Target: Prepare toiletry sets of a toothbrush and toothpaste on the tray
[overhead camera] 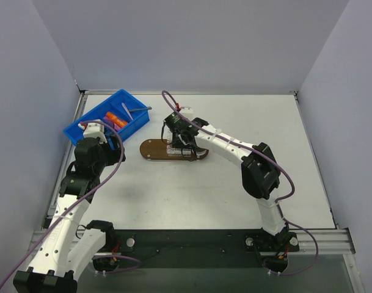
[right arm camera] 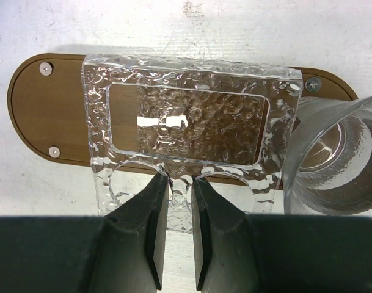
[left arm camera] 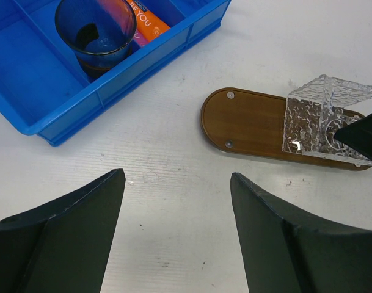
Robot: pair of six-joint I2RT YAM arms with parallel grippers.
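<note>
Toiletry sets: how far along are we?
Early. Done: a clear cup appears to stand at the tray's end. In hand: right fingers pinch the textured clear holder over the tray. To do: toothpaste and brushes lie in the blue bin; left fingers open, empty.

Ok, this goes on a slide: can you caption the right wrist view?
Right tool pinches a clear dimpled rectangular holder over the dark-brown oval wooden tray, clear glass tumbler beside it.

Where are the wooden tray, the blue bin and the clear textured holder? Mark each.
wooden tray (left arm camera: 247,122), left wrist view, bare wood near its left end.
blue bin (left arm camera: 33,73), left wrist view, bare compartment floor.
clear textured holder (right arm camera: 186,122), right wrist view, central panel.
</note>
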